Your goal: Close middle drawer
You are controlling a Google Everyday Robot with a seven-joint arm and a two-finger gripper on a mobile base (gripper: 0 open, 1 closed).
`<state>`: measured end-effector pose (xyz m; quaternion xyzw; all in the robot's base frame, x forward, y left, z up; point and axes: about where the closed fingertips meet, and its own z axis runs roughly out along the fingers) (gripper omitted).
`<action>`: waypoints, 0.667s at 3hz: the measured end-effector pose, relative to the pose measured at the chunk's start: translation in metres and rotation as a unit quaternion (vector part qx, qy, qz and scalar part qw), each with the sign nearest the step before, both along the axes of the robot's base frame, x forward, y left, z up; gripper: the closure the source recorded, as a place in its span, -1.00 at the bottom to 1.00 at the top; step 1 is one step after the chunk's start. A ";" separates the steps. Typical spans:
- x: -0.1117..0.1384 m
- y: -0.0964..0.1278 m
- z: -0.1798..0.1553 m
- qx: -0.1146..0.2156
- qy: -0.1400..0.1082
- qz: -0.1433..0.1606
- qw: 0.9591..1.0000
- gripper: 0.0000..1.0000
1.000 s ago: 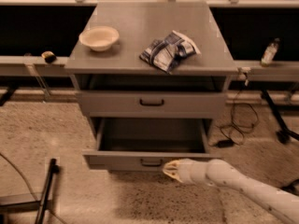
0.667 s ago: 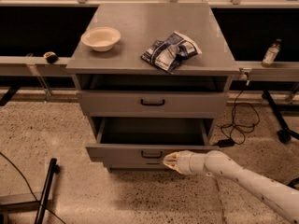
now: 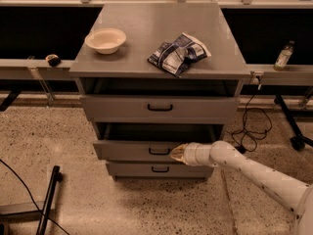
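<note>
The middle drawer (image 3: 127, 150) is a wide grey drawer with a low front and a small black loop handle (image 3: 159, 152). It stands out only a little from the cabinet, with a dark gap above its front. My gripper (image 3: 177, 153) comes in from the lower right on a white arm (image 3: 244, 168). Its tip rests against the drawer front just right of the handle.
The cabinet top (image 3: 146, 28) holds a cream bowl (image 3: 105, 39) and a crumpled chip bag (image 3: 178, 53). The taller top drawer (image 3: 160, 107) is above, the bottom drawer (image 3: 159, 169) below. A bottle (image 3: 283, 56) stands on the right ledge. Cables (image 3: 252, 126) lie right; a black frame (image 3: 46, 199) lies left.
The middle drawer has slid back into the cabinet, from well out to nearly in. My gripper has followed it inward, staying against its front beside the handle.
</note>
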<state>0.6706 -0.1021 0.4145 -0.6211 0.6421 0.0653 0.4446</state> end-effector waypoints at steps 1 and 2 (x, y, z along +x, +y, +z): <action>0.026 -0.008 0.002 0.004 0.000 -0.009 1.000 1.00; 0.026 -0.019 0.007 0.010 -0.005 0.005 1.000 1.00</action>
